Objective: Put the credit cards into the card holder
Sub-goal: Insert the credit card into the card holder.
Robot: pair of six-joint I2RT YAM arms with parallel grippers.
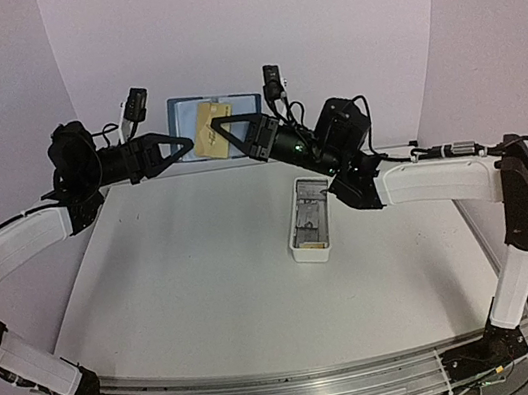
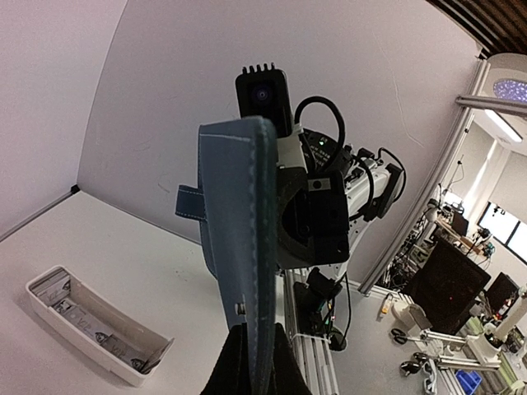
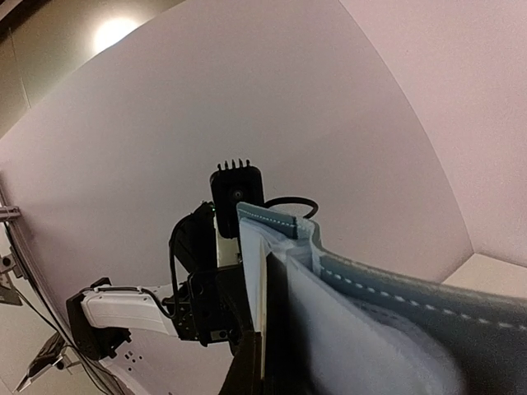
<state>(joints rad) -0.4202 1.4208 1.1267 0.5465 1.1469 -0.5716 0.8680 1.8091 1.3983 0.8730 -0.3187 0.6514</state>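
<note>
near rail (image 1: pixel 276 388): metal, running along the front of the table, nearer the top camera than the white tray (image 1: pixel 310 218); both arm bases are bolted to it.
table (image 1: pixel 190 301): flat, white and matt, reaching from the rail past the white tray to the back wall.
white tray: long and narrow, lying on the table right of centre with its long side running near to far; the small items inside are too small to make out.
left gripper (image 1: pixel 190 147): raised off the table, beyond the white tray and to its left. Its jaws are closed tight on one edge of the card holder; the left wrist view shows that stitched edge pinched between the two fingers.
card holder (image 1: pixel 181 115): blue, held up in the air beyond the white tray and to its left, opened with its inside facing the top camera. In the left wrist view its snap tab (image 2: pixel 189 202) sticks out on the side towards the white tray.
tan card (image 1: pixel 213 113): tilted, lying against the inner face of the card holder, where the two arms meet.
right gripper (image 1: pixel 207 129): reaching in from above the far end of the white tray, jaws pressed together on the tan card. The right wrist view shows a thin pale edge between its fingers, just beside the card holder's stitched rim.
walls (image 1: pixel 244 18): pale lilac, plain, closing in behind the white tray and at both sides.
</note>
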